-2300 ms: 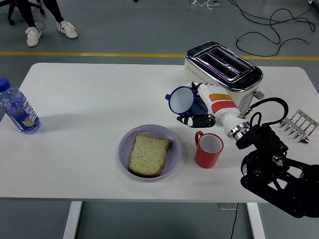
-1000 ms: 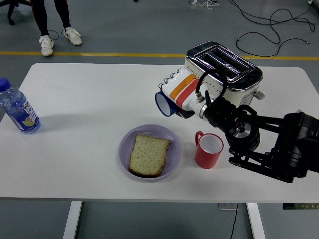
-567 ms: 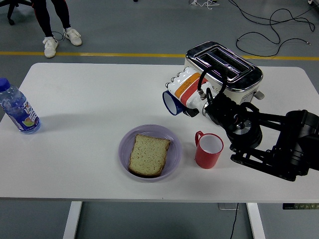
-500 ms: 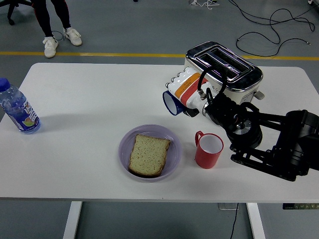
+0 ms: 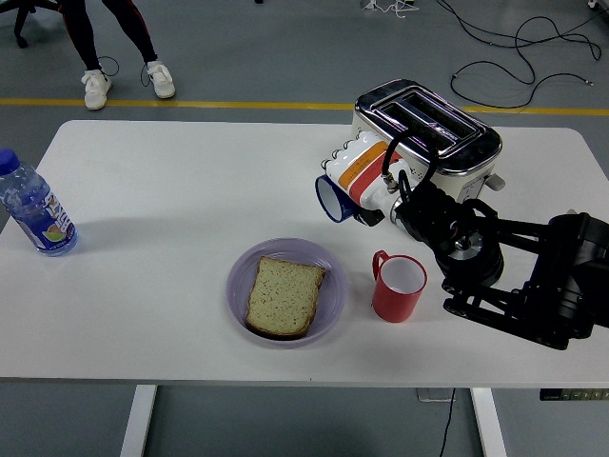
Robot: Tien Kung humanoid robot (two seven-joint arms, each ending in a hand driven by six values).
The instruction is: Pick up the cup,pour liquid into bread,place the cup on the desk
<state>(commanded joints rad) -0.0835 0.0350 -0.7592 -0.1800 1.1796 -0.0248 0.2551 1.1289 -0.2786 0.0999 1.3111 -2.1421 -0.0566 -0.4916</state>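
Right of centre, your right hand (image 5: 366,181) clenches the tipped blue cup (image 5: 335,198); it looks rigid and smooth, so grip its body firmly.

The right arm (image 5: 519,271), at the frame's right, is black with bulky rounded joints and looped black cables. Its robot hand (image 5: 366,176) has a white shell crossed by orange and red bands. At upper left, a person's legs (image 5: 114,38) show dark trousers and white shoes
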